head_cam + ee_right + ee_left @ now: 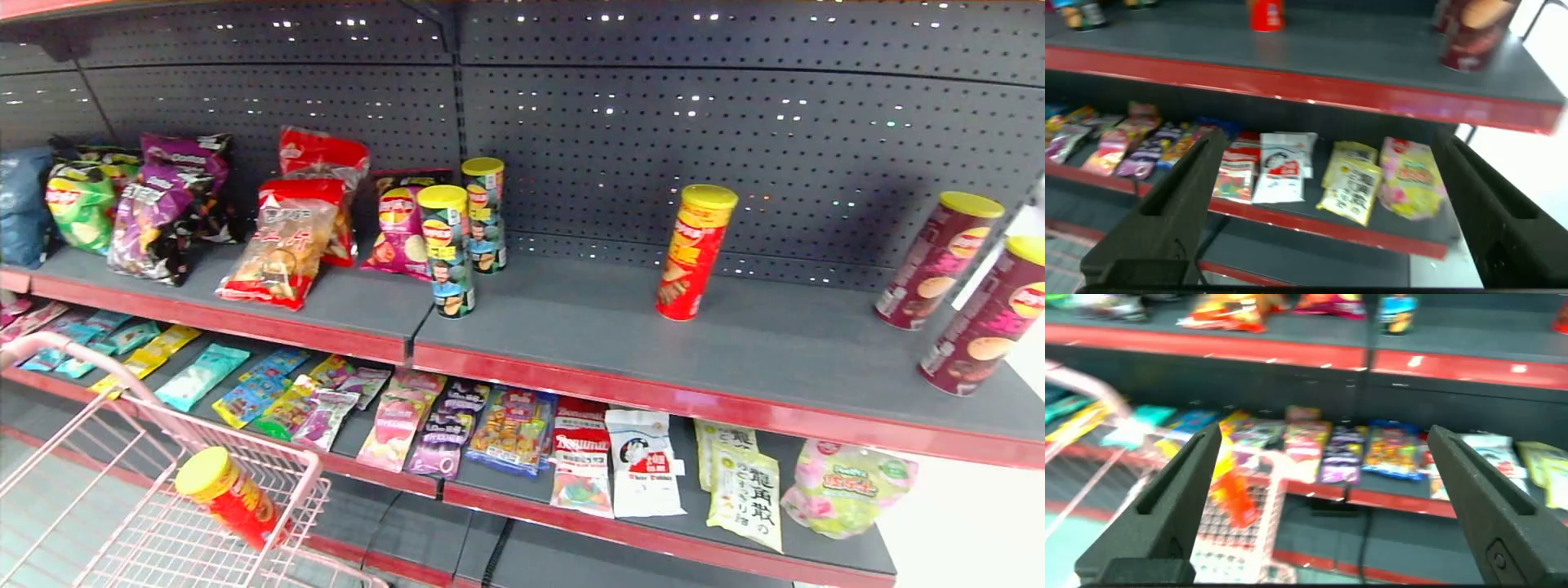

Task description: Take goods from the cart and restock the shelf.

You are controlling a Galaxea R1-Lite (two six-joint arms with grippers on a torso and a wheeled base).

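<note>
Left gripper (1323, 506) was spread wide, nothing between the fingers. Right gripper (1331, 212) was the same, spread and empty. Both hung facing the lower shelf (522, 502). Pink wire cart (245, 445) sat low at left, just in front of that shelf's red edge. One red can (224, 494) with a yellow lid lay tilted inside it. Lower shelf was packed with flat packets (457, 425), hardly any gaps. Upper shelf (571, 327) had chip bags (277, 245) at left and two teal cans (447, 249) mid. Then came bare board, one upright shelf can (694, 253), more bare board, and two maroon cans (939, 261) at the right end.
</note>
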